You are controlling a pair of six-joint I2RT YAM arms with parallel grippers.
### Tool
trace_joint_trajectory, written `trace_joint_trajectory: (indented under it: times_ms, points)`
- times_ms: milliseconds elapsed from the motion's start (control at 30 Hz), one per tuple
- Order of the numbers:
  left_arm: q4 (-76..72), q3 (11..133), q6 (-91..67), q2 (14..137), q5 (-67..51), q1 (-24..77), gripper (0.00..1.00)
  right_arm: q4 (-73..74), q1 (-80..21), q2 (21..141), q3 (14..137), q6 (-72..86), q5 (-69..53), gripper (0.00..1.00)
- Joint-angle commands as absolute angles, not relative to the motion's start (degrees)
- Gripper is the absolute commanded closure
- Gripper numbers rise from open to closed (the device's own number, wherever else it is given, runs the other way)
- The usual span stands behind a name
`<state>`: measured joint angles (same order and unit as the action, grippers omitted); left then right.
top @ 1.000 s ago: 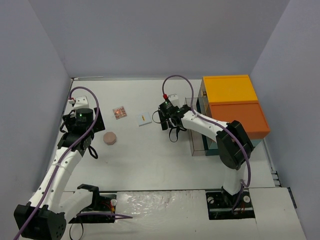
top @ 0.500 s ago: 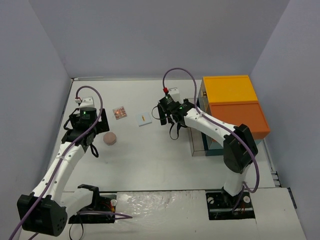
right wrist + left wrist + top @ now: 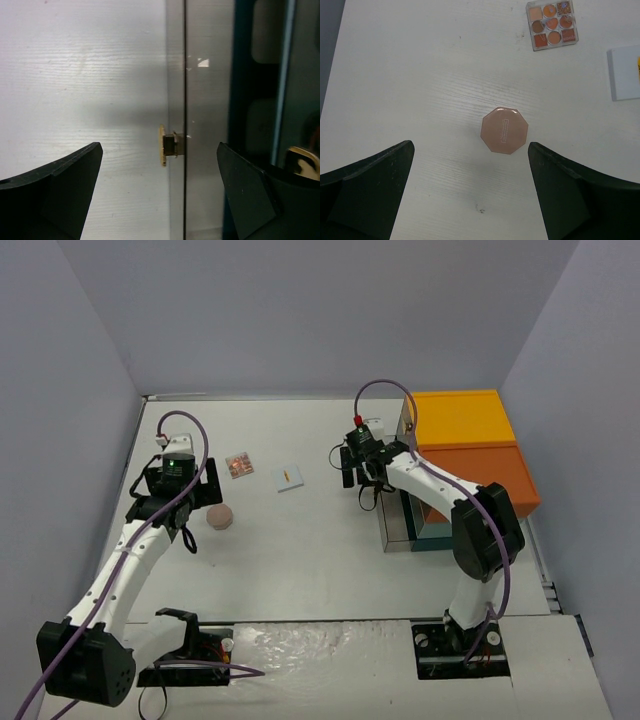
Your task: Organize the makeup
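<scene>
The makeup in view is a peach octagonal compact [image 3: 220,517] [image 3: 504,130], a small palette of orange-pink pans [image 3: 238,466] [image 3: 552,24] and a white card [image 3: 289,478] [image 3: 625,72], all lying on the white table. My left gripper [image 3: 178,502] [image 3: 470,150] hovers above the compact, open and empty, with the compact just ahead of its fingertips. My right gripper [image 3: 362,475] [image 3: 159,147] is open at the box's silver front panel [image 3: 392,520] [image 3: 210,100]. A small gold knob [image 3: 167,145] on that panel shows between its fingers, untouched.
The large orange, yellow and teal box [image 3: 470,445] stands at the right, its dark teal inside [image 3: 250,100] showing past the panel. Grey walls close the table [image 3: 300,570] on three sides. Both arm bases sit at the near edge.
My right gripper has swung right, away from the white card, up to the box's front panel. My left gripper has shifted slightly right and farther over the compact. Both stay open.
</scene>
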<state>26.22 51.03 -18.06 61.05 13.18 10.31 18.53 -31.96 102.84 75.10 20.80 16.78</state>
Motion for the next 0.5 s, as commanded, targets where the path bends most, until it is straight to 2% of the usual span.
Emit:
trace_joint_trajectory:
  times_ms: [0, 200, 467]
  points:
    - [23.3, 53.4, -16.5, 61.7, 12.4, 9.8, 0.03, 13.9, -35.3, 104.0, 76.3, 17.5, 10.0, 0.05]
    - [23.6, 53.7, -15.3, 63.1, 10.7, 9.8, 0.03, 12.9, -39.2, 105.2, 78.6, 17.2, 6.9, 0.05]
    - [24.5, 53.3, -13.6, 65.2, 6.6, 9.8, 0.03, 14.5, -39.9, 100.1, 80.0, 16.3, 13.5, 0.04]
